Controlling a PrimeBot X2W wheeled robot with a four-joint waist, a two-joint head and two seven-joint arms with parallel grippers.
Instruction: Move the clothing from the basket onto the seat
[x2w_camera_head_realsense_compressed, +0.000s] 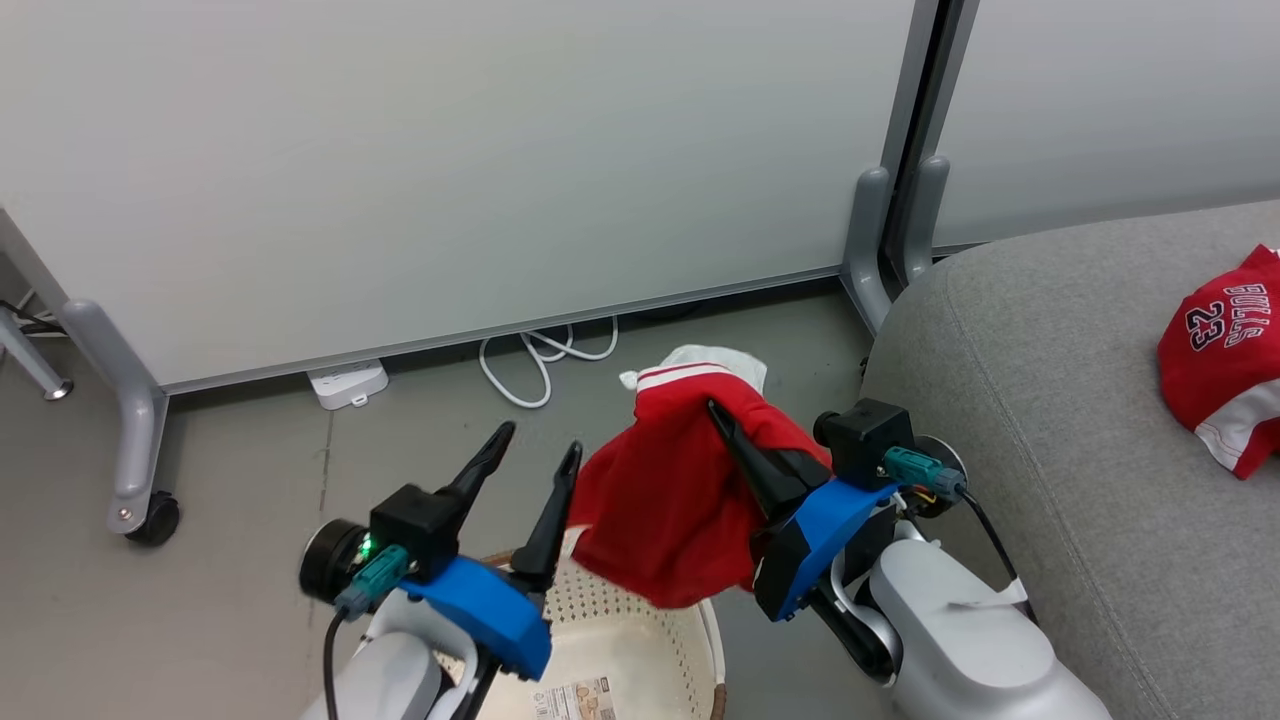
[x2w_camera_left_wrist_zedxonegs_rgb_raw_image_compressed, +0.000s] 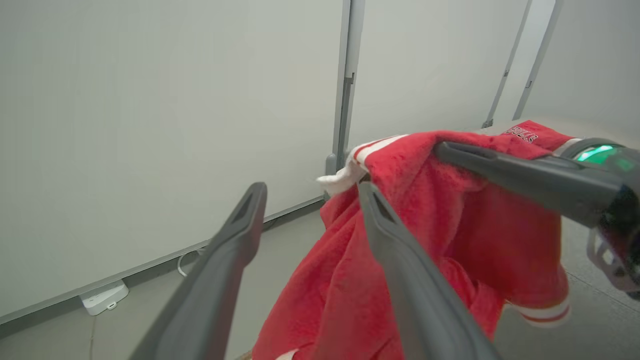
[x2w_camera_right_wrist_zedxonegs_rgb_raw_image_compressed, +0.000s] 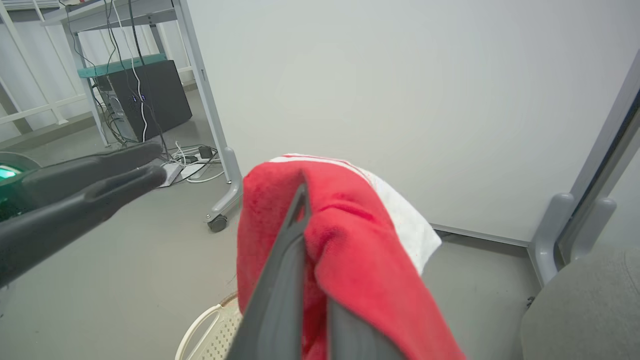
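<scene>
One garment (x2w_camera_head_realsense_compressed: 660, 520) above basket (x2w_camera_head_realsense_compressed: 612, 622) rim, gripped by right pincer (x2w_camera_head_realsense_compressed: 720, 412); left pincer (x2w_camera_head_realsense_compressed: 540, 438) spread.

You've got one red garment (x2w_camera_head_realsense_compressed: 670, 510) with a white striped hem clamped in the right gripper (x2w_camera_head_realsense_compressed: 718, 410). It hangs crumpled just above the cream perforated basket (x2w_camera_head_realsense_compressed: 640, 640), near centre. The red-and-white jersey (x2w_camera_head_realsense_compressed: 1225, 350), printed "BULLS 23", lies bunched on the grey seat (x2w_camera_head_realsense_compressed: 1050, 420), far right.
</scene>
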